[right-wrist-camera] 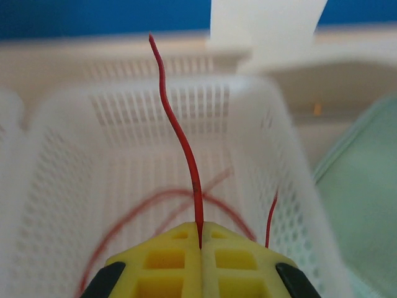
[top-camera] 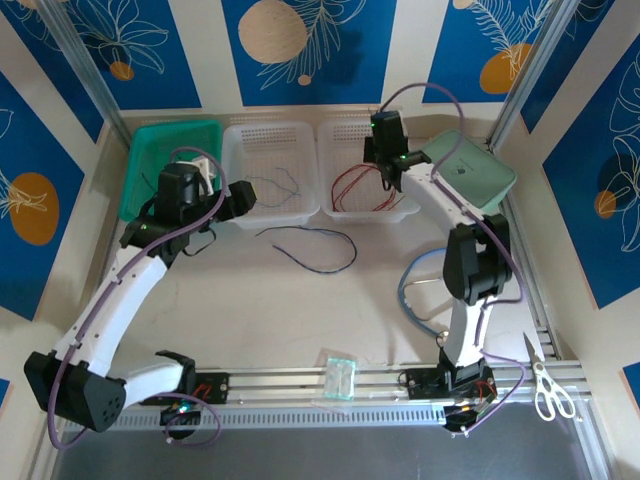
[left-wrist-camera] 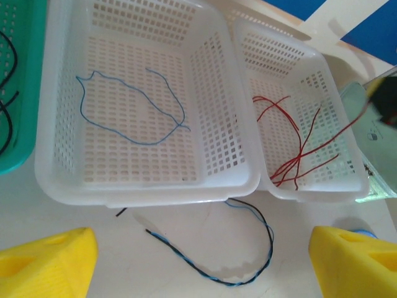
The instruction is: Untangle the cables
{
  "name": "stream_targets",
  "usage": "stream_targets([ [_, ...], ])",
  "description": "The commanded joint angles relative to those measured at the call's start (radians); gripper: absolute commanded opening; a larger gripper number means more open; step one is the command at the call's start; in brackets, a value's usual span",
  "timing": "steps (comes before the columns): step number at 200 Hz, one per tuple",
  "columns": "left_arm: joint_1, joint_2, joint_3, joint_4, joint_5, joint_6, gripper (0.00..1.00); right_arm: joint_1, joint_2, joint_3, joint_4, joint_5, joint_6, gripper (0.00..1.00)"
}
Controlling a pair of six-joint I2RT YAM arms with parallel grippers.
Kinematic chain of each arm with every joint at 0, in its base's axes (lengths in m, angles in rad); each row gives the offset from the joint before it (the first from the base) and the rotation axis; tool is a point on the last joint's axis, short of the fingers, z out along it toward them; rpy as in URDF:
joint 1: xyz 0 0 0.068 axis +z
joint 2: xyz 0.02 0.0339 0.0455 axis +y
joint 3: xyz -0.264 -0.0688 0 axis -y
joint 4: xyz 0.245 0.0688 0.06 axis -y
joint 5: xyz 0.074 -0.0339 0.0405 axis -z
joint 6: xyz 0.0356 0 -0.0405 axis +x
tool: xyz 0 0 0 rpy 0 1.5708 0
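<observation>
Right gripper (right-wrist-camera: 200, 243) was pinched shut on a red wire (right-wrist-camera: 178, 133) above the white basket (right-wrist-camera: 56, 186); risk: thin wire could slip free, or drag the other red wires (right-wrist-camera: 142, 205) over the rim.

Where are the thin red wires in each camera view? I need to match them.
Top external: thin red wires in the right-hand white perforated basket, upper centre-right.
Left wrist: wires in the same basket, right of centre.
Right wrist: one strand rises from the shut right gripper; more lie blurred behind.
Shared landmark: that white basket.
</observation>
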Motion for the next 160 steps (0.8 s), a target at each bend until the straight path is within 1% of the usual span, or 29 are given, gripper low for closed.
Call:
stream_targets([
  [1, -0.012, -0.041, -0.039, 0.012, 0.053, -0.058, 0.87, -0.028, 0.100, 0.087, -0.243, -0.107, 0.111, 0.00],
  [13, -0.013, -0.057, -0.055, 0.025, 0.067, -0.081, 0.87, -0.039, 0.160, 0.131, -0.317, -0.185, 0.124, 0.00],
  [29, -0.016, -0.071, -0.060, 0.021, 0.071, -0.092, 0.87, -0.045, 0.222, 0.180, -0.376, -0.226, 0.126, 0.00],
  [54, -0.019, -0.086, -0.060, 0.005, 0.071, -0.094, 0.87, -0.045, 0.278, 0.222, -0.400, -0.254, 0.116, 0.00],
  [77, -0.019, -0.099, -0.066, -0.002, 0.062, -0.092, 0.88, -0.046, 0.341, 0.295, -0.463, -0.262, 0.102, 0.00],
  [102, -0.022, -0.107, -0.077, -0.008, 0.065, -0.100, 0.88, -0.050, 0.357, 0.302, -0.449, -0.261, 0.073, 0.00],
  [106, -0.023, -0.107, -0.077, -0.010, 0.065, -0.099, 0.88, -0.051, 0.357, 0.304, -0.443, -0.259, 0.066, 0.04],
  [112, -0.023, -0.109, -0.079, -0.014, 0.065, -0.100, 0.88, -0.054, 0.355, 0.314, -0.444, -0.259, 0.057, 0.13],
  [117, -0.022, -0.109, -0.079, -0.017, 0.065, -0.099, 0.88, -0.058, 0.356, 0.329, -0.446, -0.262, 0.050, 0.24],
  [124, -0.024, -0.110, -0.081, -0.022, 0.067, -0.098, 0.88, -0.065, 0.356, 0.363, -0.453, -0.277, 0.041, 0.44],
  [128, -0.024, -0.110, -0.079, -0.023, 0.068, -0.098, 0.88, -0.072, 0.356, 0.391, -0.465, -0.291, 0.038, 0.52],
  [131, -0.025, -0.110, -0.079, -0.024, 0.071, -0.098, 0.88, -0.077, 0.357, 0.416, -0.476, -0.303, 0.034, 0.56],
  [148, -0.025, -0.110, -0.072, -0.027, 0.076, -0.097, 0.88, -0.094, 0.357, 0.577, -0.541, -0.327, 0.004, 0.75],
  [160, -0.026, -0.109, -0.061, -0.033, 0.071, -0.095, 0.88, -0.102, 0.359, 0.699, -0.601, -0.358, -0.017, 0.79],
])
